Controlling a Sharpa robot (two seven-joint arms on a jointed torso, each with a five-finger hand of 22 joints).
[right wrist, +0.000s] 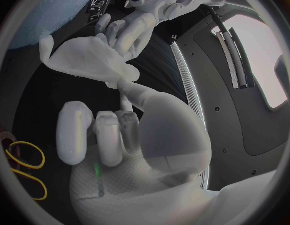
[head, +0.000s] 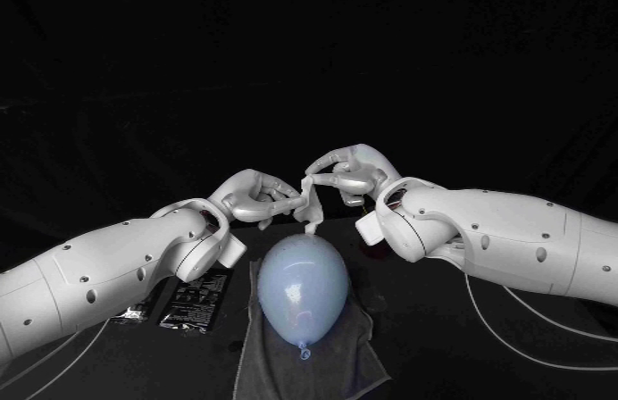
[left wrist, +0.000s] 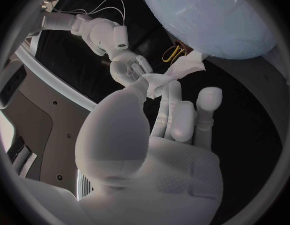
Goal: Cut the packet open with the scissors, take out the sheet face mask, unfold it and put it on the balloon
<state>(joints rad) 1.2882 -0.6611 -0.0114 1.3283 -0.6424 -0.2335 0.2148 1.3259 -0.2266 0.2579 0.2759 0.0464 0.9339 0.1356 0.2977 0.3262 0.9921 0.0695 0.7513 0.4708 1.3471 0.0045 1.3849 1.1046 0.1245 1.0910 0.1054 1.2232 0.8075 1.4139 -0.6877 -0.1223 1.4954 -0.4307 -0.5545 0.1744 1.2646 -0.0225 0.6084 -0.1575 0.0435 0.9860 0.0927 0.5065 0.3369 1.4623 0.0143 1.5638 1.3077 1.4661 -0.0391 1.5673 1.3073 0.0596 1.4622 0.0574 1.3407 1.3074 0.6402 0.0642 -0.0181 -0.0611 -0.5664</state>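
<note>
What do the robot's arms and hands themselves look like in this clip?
Both arms are smooth, rounded white shells dotted with small dark holes: left arm, right arm. Each ends in a silver many-fingered hand: left hand, right hand. Thin white cables hang beneath the right arm.

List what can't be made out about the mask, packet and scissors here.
The mask: head view, bunched small between the left hand and right hand; how far unfolded is unclear.
The packet: head view, the left arm covers its far end; cut edge hidden.
The scissors: right wrist view, yellow handles at the circle's rim; blades cut off.
</note>
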